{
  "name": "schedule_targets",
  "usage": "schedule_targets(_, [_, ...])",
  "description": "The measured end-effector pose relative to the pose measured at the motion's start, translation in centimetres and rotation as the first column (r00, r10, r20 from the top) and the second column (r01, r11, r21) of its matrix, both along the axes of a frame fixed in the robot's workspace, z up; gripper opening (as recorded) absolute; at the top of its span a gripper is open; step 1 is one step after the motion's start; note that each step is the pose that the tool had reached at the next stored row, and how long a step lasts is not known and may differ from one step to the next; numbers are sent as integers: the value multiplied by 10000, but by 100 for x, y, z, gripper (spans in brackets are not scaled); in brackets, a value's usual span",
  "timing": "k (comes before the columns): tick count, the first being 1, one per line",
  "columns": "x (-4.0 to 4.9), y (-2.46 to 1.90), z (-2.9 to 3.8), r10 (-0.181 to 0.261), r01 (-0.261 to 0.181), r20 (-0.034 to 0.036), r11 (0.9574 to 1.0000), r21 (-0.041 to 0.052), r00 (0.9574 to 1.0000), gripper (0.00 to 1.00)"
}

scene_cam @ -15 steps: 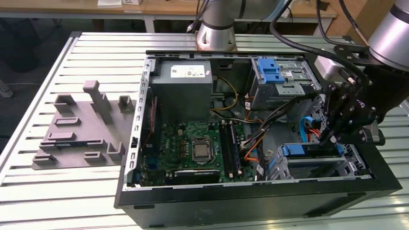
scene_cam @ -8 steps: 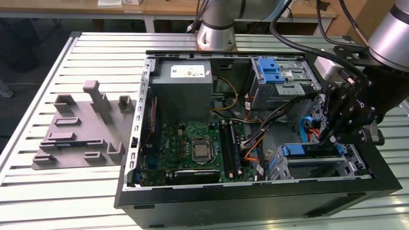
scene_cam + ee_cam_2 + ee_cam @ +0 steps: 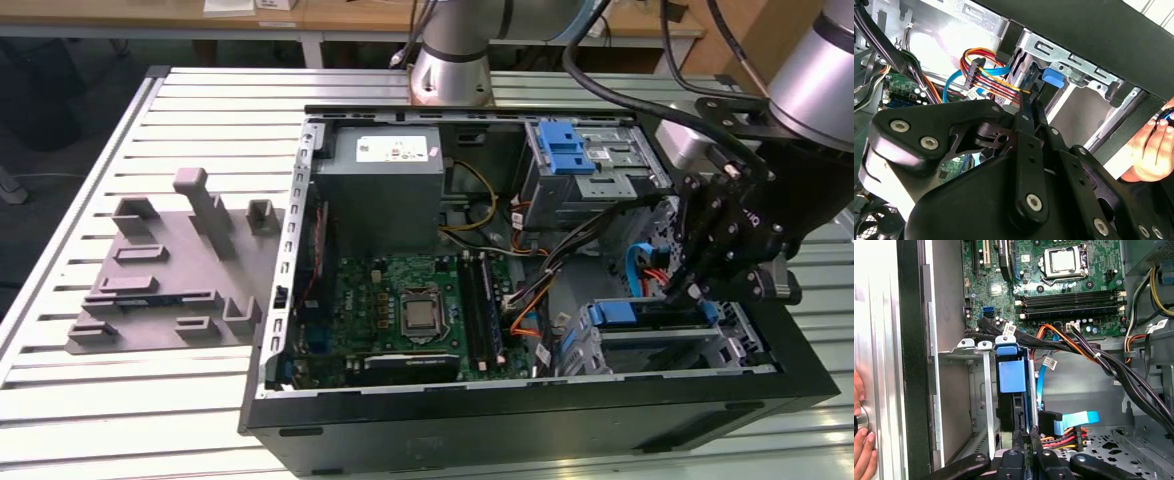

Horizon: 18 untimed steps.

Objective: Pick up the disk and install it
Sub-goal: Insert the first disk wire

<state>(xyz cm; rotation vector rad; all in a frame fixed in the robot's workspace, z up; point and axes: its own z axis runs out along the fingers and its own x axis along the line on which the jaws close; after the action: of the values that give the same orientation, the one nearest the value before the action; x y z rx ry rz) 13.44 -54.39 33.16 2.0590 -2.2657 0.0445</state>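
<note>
your black multi-link gripper (image 3: 1026,437) is reaching into the open black computer tower case (image 3: 534,420), at the drive cage on the exterior view's right; its thin fingertips (image 3: 1017,436) are sitting pressed close together against the end of the blue-bracketed black disk (image 3: 1013,390), which is standing on edge in the grey metal bay (image 3: 976,390). a person's hand (image 3: 861,440) is beyond the case's outer wall

No text is legible: the white sticker (image 3: 394,150) on the grey box (image 3: 379,190) carries unreadable print.
</note>
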Motion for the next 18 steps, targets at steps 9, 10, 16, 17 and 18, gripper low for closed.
schedule_targets(9, [0, -3, -24, 0, 0, -13, 10000, -1, 10000, 16])
schedule_targets(10, [0, -3, -25, 0, 0, -13, 10000, -1, 10000, 16])
schedule_targets(16, [0, -3, -28, -1, 1, -14, 10000, 4, 10000, 18])
schedule_targets(17, [0, -3, -27, 0, 0, -14, 10000, 4, 10000, 18])
schedule_targets(18, [0, -3, -19, 0, 0, -13, 10000, -1, 10000, 24])
